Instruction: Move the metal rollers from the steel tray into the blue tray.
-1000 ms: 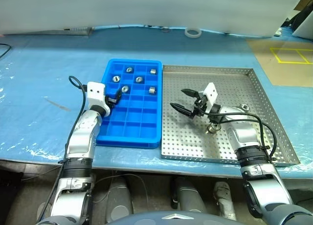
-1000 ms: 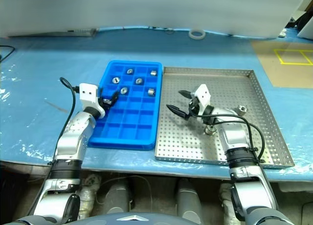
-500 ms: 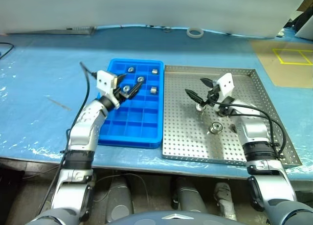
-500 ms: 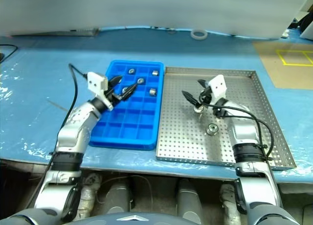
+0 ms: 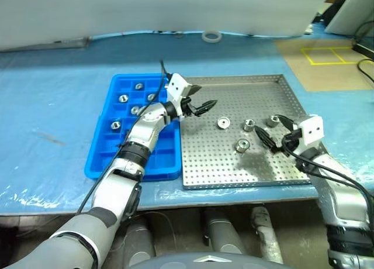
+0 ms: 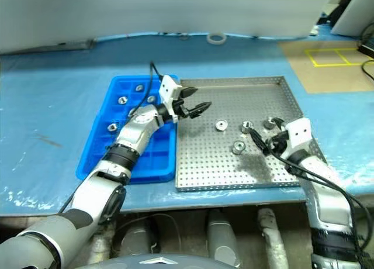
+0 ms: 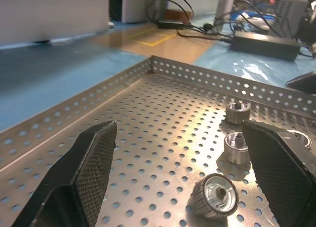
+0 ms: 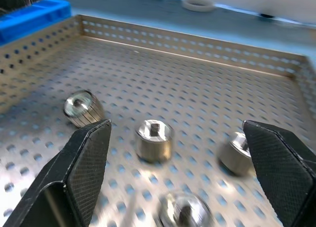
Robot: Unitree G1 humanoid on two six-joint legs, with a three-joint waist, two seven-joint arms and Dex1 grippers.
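Five metal rollers [image 5: 223,123] lie on the steel tray [image 5: 257,169], around its middle, a little to the right; more already sit in the far compartments of the blue tray [image 5: 96,164], which lies against the steel tray's left rim. The left gripper [image 5: 203,107] hangs over the steel tray's far left area, jaws released and empty. The right gripper [image 5: 267,134], jaws spread wide and empty, faces the rollers from the tray's right side. Judged step: reaching for another roller; next, the jaws must straddle one. The bench [image 5: 52,105] carries blue sheeting; a tape roll [image 5: 211,36] lies at its far edge.
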